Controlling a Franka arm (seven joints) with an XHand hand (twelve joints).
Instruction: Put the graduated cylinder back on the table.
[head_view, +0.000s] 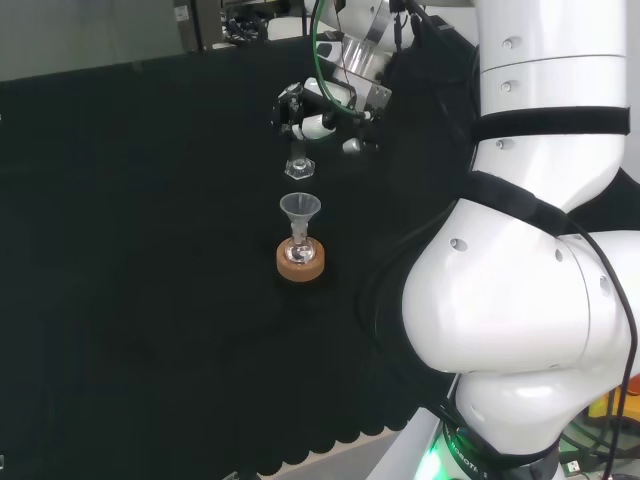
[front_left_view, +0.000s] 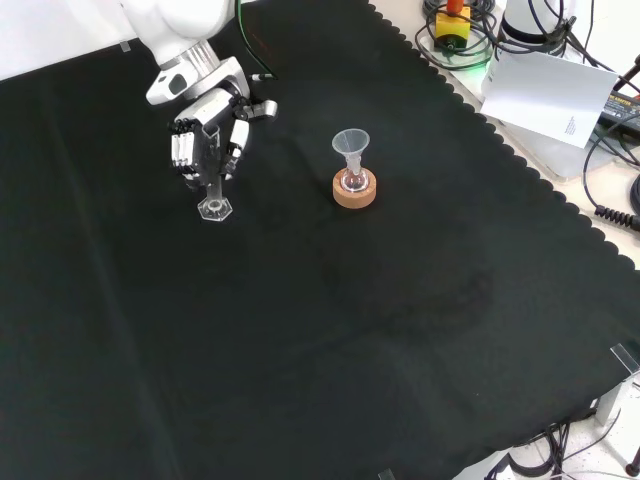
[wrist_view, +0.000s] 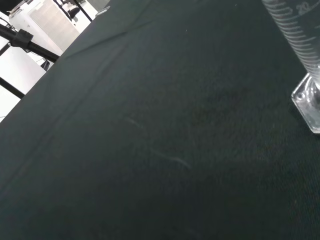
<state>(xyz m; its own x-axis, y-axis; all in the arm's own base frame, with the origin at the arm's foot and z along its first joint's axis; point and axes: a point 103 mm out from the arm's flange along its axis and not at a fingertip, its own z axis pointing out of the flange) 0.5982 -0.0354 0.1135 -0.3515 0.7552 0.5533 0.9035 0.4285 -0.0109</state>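
Observation:
The graduated cylinder is clear, with a hexagonal foot, and stands upright at the far left of the cloth in the front view. The hand reaches down from above it, fingers curled round its tube. The foot is at or just above the cloth; I cannot tell whether it touches. In the head view the hand is right above the foot. The wrist view shows the printed scale on the cylinder close up.
A small flask with a clear funnel in its neck sits on a cork ring, to the right of the cylinder in the front view and nearer in the head view, cork ring. White paper and cables lie past the cloth's scalloped edge.

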